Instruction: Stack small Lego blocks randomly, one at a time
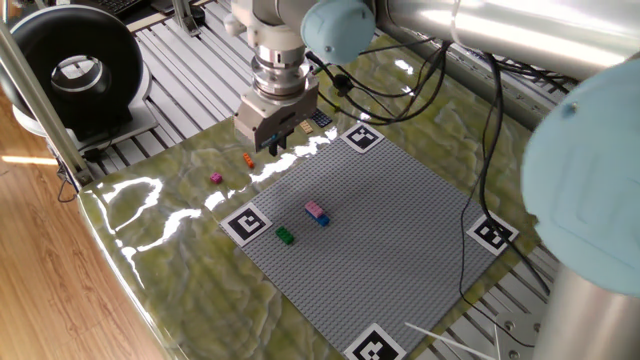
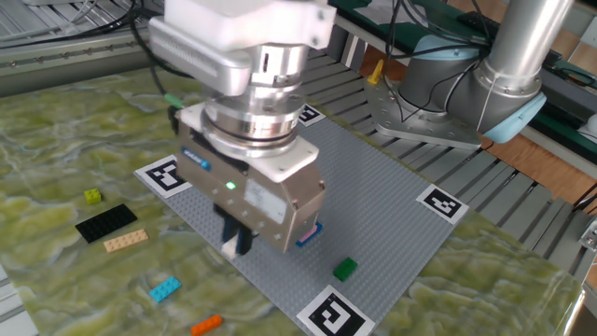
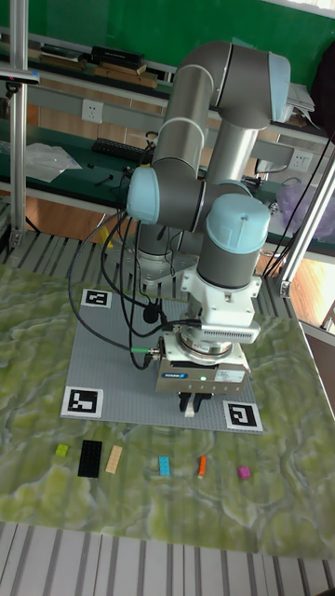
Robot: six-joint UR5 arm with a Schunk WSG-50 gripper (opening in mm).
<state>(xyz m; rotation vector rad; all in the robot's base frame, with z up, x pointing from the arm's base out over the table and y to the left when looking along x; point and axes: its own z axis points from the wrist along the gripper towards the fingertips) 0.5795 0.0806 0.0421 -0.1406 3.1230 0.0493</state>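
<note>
The gripper (image 2: 239, 245) hung above the grey baseplate (image 2: 373, 215), fingers narrowed on a whitish block (image 2: 230, 249); a green block (image 2: 345, 269) lay nearby

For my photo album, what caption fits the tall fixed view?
Robot arm's gripper hovering at the grey baseplate edge, above a row of small Lego blocks on the green mat.

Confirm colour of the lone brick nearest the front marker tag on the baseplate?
Green brick, clearest in the other fixed view.
</note>
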